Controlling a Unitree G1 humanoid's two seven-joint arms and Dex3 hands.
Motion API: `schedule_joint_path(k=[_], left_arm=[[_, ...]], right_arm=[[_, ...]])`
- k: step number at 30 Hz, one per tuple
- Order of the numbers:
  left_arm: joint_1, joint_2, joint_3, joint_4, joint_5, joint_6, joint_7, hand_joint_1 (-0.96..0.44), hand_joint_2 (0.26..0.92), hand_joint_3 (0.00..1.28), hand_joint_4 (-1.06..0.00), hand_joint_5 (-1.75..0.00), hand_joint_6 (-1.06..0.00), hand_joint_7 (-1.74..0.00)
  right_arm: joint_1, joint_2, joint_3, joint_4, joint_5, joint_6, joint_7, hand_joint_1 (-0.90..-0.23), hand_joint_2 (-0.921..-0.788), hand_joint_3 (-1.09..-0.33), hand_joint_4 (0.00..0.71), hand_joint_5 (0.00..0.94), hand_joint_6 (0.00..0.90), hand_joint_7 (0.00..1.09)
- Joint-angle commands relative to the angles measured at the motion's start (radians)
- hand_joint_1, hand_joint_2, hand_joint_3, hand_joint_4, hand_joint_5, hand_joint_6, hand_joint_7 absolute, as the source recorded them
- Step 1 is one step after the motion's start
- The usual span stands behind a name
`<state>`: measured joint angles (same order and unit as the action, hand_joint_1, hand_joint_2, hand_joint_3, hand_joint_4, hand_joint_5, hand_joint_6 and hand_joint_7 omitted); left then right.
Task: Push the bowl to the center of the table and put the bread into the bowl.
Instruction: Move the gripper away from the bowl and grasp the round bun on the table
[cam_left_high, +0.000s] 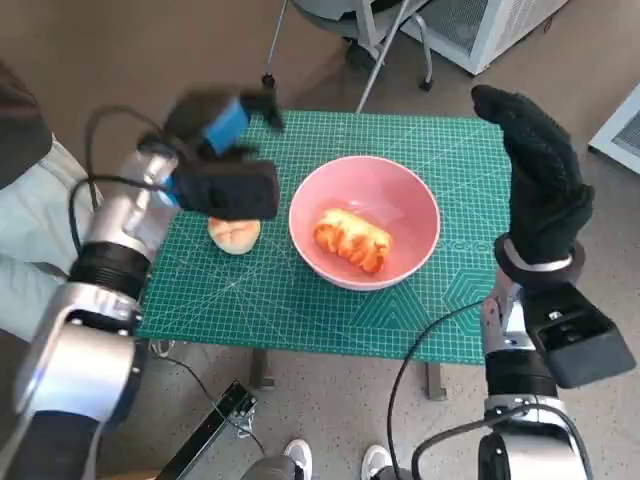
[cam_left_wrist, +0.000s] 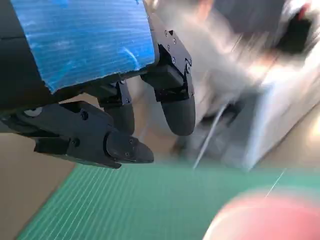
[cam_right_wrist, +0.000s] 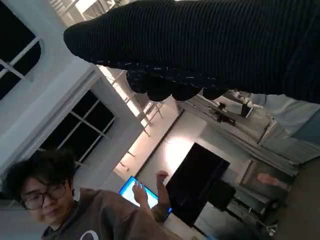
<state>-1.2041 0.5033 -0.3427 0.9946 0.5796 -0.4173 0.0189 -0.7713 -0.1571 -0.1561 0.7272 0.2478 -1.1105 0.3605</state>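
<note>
— Hands first, please: how are they?

— Left hand (cam_left_high: 225, 165) hangs over the left part of the green mat (cam_left_high: 250, 290) on the tabletop. It holds nothing. In the left wrist view my black fingers (cam_left_wrist: 177, 107) are apart and they reach down above the mat, without touching it. My right hand (cam_left_high: 535, 180) in the black glove is lifted at the right edge of the mat, upright, with the fingers straight and close together, and nothing is in it.

— Where is the bowl?

— The pink bowl (cam_left_high: 420, 210) stands on the mat, near the middle of the tabletop, between my two hands. My right hand is near its right side, but I see a gap, so they are apart.

— And the bread?

— One long bread (cam_left_high: 352, 240), golden with orange stripes, lies inside the bowl, on its bottom. One round pale bun (cam_left_high: 235, 235) lies on the mat just beside the bowl, on its left side. My left hand is above this bun and hides its top part. It does not touch the bun.

— Something else around?

— In the right wrist view a person (cam_right_wrist: 47, 200) in a brown top is near, with one hand (cam_right_wrist: 162, 182) lifted.
</note>
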Motion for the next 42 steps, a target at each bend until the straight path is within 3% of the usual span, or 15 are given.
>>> schedule_joint_path(k=[1,12,16,17,18,19,20,22,24,32,42], left_arm=[[0.022,0.012,0.042,-0.135,-0.039,-0.025,-0.002,0.0,0.92,0.04,-0.73,-1.08,-0.66,-1.17],[0.149,-0.004,0.078,-0.489,-0.104,-0.019,-0.123,0.0,0.914,0.02,-0.76,-1.05,-0.7,-1.14],[0.187,0.005,0.094,-0.552,-0.15,0.035,-0.223,0.0,0.918,0.04,-0.71,-1.11,-0.67,-1.15],[0.205,0.016,0.1,-0.586,-0.172,0.098,-0.288,0.0,0.919,0.05,-0.69,-1.13,-0.66,-1.16],[0.22,0.024,0.105,-0.612,-0.186,0.145,-0.336,0.02,0.913,0.06,-0.61,-1.01,-0.59,-1.05],[0.238,0.047,0.101,-0.689,-0.179,0.277,-0.435,0.04,0.908,0.06,-0.55,-0.73,-0.54,-0.8],[0.251,0.063,0.099,-0.748,-0.171,0.374,-0.506,0.03,0.863,0.05,-0.35,-0.47,-0.39,-0.55],[0.259,0.102,0.085,-0.854,-0.13,0.558,-0.652,0.0,0.804,0.03,-0.18,-0.24,-0.23,-0.32],[0.274,0.13,0.088,-0.898,-0.113,0.61,-0.706,-0.05,0.75,0.01,-0.07,-0.1,-0.13,-0.17],[0.365,0.192,0.118,-0.889,-0.113,0.571,-0.697,-0.17,0.709,0.0,0.0,0.0,-0.11,-0.08],[0.384,0.206,0.119,-0.853,-0.117,0.558,-0.689,-0.19,0.706,0.0,0.0,0.0,-0.11,-0.06]], right_arm=[[0.021,-0.008,-0.001,0.006,0.0,0.003,0.009,-0.572,-0.921,-0.72,0.35,0.001,0.033,0.81],[0.024,-0.011,-0.006,0.01,-0.022,-0.001,-0.005,-0.572,-0.921,-0.72,0.351,0.002,0.033,0.81],[0.028,-0.011,-0.008,0.005,-0.024,0.001,-0.007,-0.571,-0.921,-0.721,0.351,0.002,0.031,0.81],[0.029,-0.011,-0.008,0.004,-0.022,0.002,-0.006,-0.571,-0.921,-0.721,0.35,0.001,0.03,0.81],[0.03,-0.011,-0.007,0.003,-0.021,0.003,-0.006,-0.57,-0.921,-0.721,0.35,0.001,0.03,0.81],[0.031,-0.011,-0.007,0.002,-0.017,0.004,-0.003,-0.569,-0.921,-0.722,0.35,0.001,0.03,0.81],[0.033,-0.011,-0.007,0.0,-0.014,0.005,-0.001,-0.57,-0.921,-0.722,0.35,0.001,0.03,0.81],[0.036,-0.011,-0.005,-0.007,-0.002,0.01,0.006,-0.574,-0.921,-0.722,0.35,0.001,0.029,0.81],[0.04,-0.012,-0.005,-0.015,0.008,0.015,0.012,-0.581,-0.921,-0.721,0.35,0.001,0.028,0.81],[0.043,-0.01,-0.007,-0.016,0.027,0.022,0.022,-0.588,-0.921,-0.722,0.348,0.0,0.02,0.83],[0.043,-0.007,-0.005,-0.015,0.023,0.023,0.019,-0.586,-0.921,-0.72,0.349,0.0,0.013,0.83]])
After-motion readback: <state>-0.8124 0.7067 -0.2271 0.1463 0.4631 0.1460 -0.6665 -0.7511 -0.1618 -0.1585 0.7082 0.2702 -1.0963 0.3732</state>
